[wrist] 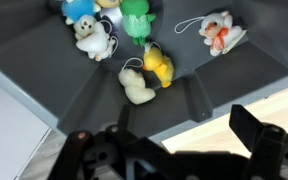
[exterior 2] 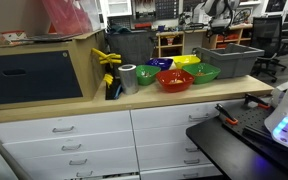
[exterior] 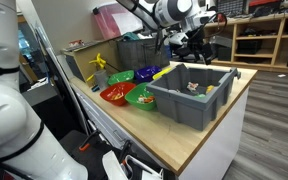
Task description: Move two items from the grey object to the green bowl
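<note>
The grey bin [exterior: 192,92] stands on the wooden counter and also shows in an exterior view [exterior 2: 229,60]. In the wrist view several small plush toys lie on the bin floor [wrist: 54,80]: a yellow and cream one [wrist: 146,75], a white one with reddish parts [wrist: 219,35], a green one [wrist: 134,18] and a white one [wrist: 92,38]. A green bowl [exterior: 141,97] sits beside the bin and shows in an exterior view too [exterior 2: 202,72]. My gripper [wrist: 174,150] hangs above the bin's far rim, open and empty [exterior: 184,45].
A red bowl [exterior: 115,94], a yellow bowl [exterior: 149,73] and a second green bowl [exterior: 119,76] cluster beside the bin. A metal can [exterior 2: 128,78] and a yellow-black tool [exterior 2: 109,60] stand further along the counter. The light counter top [wrist: 254,95] shows past the bin rim.
</note>
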